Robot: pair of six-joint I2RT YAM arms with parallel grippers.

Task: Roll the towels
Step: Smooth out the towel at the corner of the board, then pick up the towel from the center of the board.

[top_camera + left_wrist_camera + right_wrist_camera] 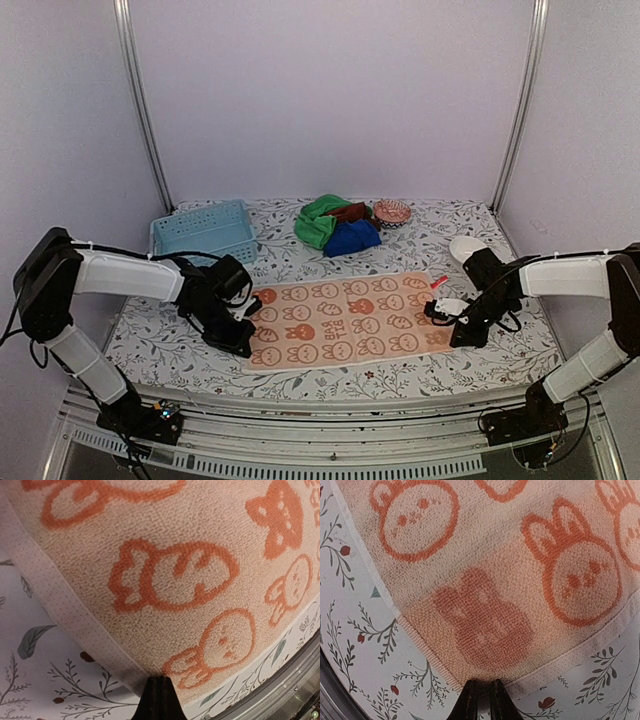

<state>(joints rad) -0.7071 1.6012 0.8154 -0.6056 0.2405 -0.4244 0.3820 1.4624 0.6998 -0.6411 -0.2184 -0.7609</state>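
Observation:
The orange towel (pixel 345 320) with cream ground and bunny pattern lies spread flat in the middle of the table. My left gripper (pixel 243 335) sits at its near left corner, and the left wrist view shows the jaws shut on that corner (pixel 159 682). My right gripper (pixel 440 312) is at the right edge, where the towel (pixel 485 580) has its corner pinched between the two dark fingertips (pixel 483 686). Behind it, a green towel (pixel 318 222), a deep blue towel (pixel 352 238) and a rust-brown towel (pixel 350 211) lie bunched in a pile.
A light blue slotted basket (pixel 205 230) stands at the back left. A small patterned bowl (pixel 392 212) sits right of the pile, and a white bowl (pixel 465 247) is at the right. The table's front rail (pixel 295 680) runs close to the towel's near edge.

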